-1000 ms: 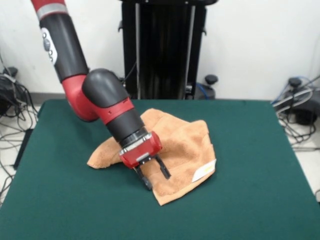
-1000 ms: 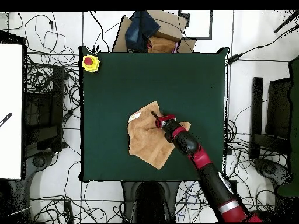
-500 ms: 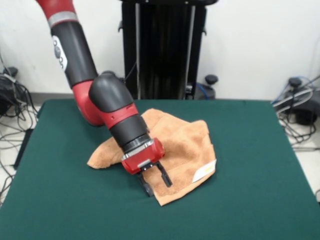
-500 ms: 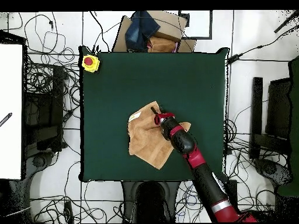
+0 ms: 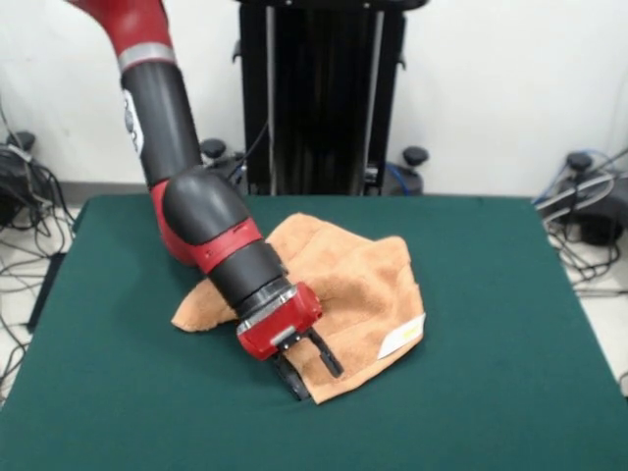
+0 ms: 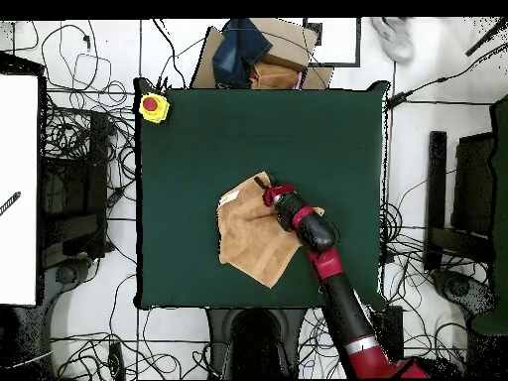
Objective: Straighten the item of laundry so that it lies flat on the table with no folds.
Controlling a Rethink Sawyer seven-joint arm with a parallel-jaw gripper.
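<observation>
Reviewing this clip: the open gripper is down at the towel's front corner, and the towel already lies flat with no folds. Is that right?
Not quite. The gripper is open at that corner, but the towel is not flat: the front view shows it folded over itself and rumpled on the table.

One towel, one table, one claw, one yellow button box

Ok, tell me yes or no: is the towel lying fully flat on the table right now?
No. In the front view the towel is folded over itself in rumpled layers, with the open claw at its near corner.
</observation>
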